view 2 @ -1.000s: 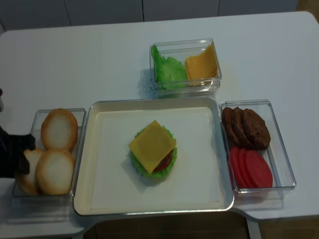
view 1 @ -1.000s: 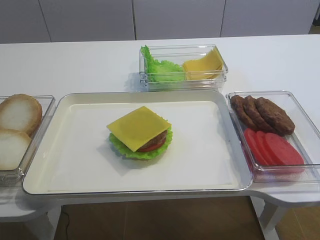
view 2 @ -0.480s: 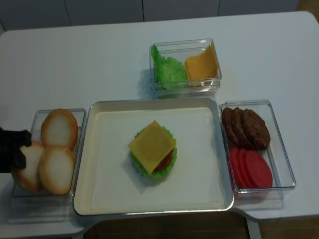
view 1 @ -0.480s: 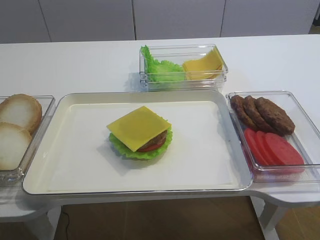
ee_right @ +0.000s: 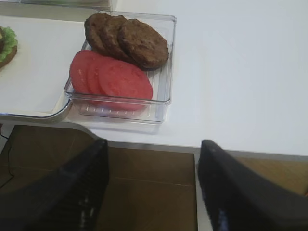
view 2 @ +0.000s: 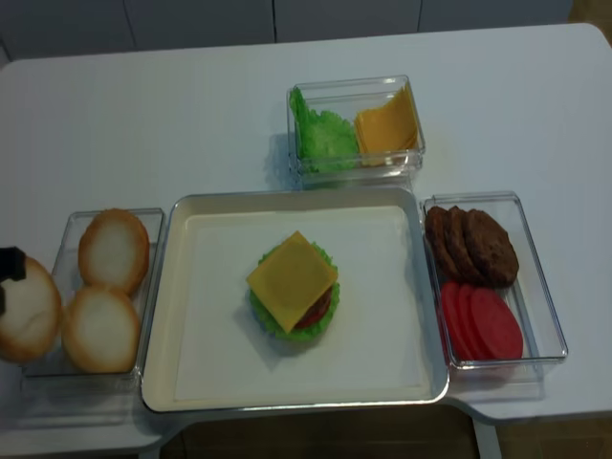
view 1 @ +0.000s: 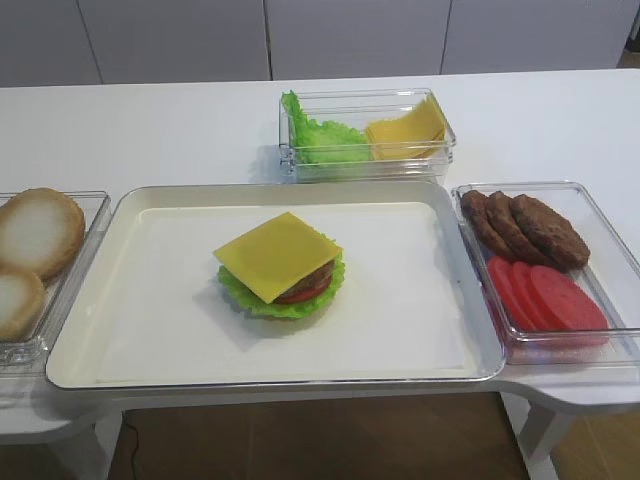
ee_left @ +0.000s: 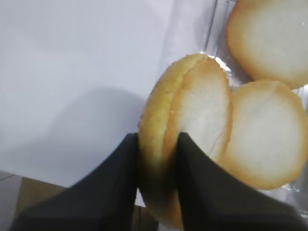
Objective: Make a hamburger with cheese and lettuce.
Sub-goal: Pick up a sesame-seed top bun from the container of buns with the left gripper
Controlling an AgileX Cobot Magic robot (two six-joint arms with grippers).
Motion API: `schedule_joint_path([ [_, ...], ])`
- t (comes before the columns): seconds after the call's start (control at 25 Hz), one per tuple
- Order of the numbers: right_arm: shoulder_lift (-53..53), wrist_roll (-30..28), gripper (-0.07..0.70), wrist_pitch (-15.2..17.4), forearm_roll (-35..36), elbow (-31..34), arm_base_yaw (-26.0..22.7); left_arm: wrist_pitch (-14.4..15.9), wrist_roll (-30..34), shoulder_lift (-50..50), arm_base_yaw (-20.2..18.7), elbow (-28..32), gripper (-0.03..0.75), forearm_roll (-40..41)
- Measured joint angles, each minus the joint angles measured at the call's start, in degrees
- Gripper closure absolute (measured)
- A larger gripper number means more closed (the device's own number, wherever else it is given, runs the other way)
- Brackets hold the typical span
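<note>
Hamburger (view 2: 293,287) on tray (view 2: 191,373), well apart from left pincer (ee_left: 156,159) gripping bun (ee_left: 185,120)

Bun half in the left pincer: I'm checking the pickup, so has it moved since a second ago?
Yes. The bun half has slid left, out past the bun container's left wall.

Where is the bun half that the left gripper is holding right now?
In the realsense high view the bun half is at the far left edge, pinched by the left gripper, beside the two bun halves still in the bun container.
</note>
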Motion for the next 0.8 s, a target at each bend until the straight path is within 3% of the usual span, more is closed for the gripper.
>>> schedule_joint_path([
  [0.28,0.0,0.09,0.185,0.0,0.0,0.0,0.0,2.06,-3.4,-4.34,0.0,0.0,0.542,3.86],
  [0.48,0.0,0.09,0.185,0.0,0.0,0.0,0.0,3.63,-1.69,-8.75,-1.21,0.0,0.542,-0.38],
  [0.8,0.0,0.09,0.185,0.0,0.0,0.0,0.0,5.35,-1.46,-11.15,-15.68,0.0,0.545,-4.43],
])
